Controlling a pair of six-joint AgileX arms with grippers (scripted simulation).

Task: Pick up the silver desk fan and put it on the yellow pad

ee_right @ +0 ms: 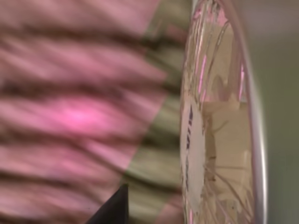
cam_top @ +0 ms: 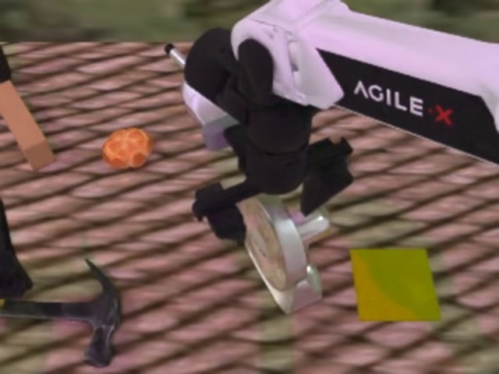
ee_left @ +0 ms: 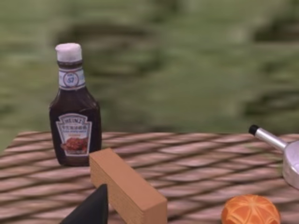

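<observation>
Your right gripper [cam_top: 269, 210] sits at table centre straddling the shiny silver desk fan with round disc head and tan grille [cam_top: 274, 248]. One dark finger is on the grille side and one on the motor side, but it looks still open around the head, and actual contact isn't visible. The right wrist view shows the fan's grille face [ee_right: 212, 140] very close up on the right, with tablecloth to its left.

The fan's disc stands on edge, its face turned toward the top view's left and its base toward the near right. The flat bright yellow square pad [cam_top: 394, 284] lies to the right of the fan and slightly nearer, close but not touching. The carry is a short move rightward, and nothing stands between them.

Your left arm is parked at the left edge; its gripper state can't be told.

Clutter:
- round orange bumpy ball [cam_top: 127, 148]
- dark-headed hammer [cam_top: 93, 312]
- tan wooden block [cam_top: 23, 125]
- dark sauce bottle with white cap [ee_left: 74, 121]
- silver scoop with dark-tipped handle [cam_top: 195, 86] under the right arm

All of it is left of the route.
</observation>
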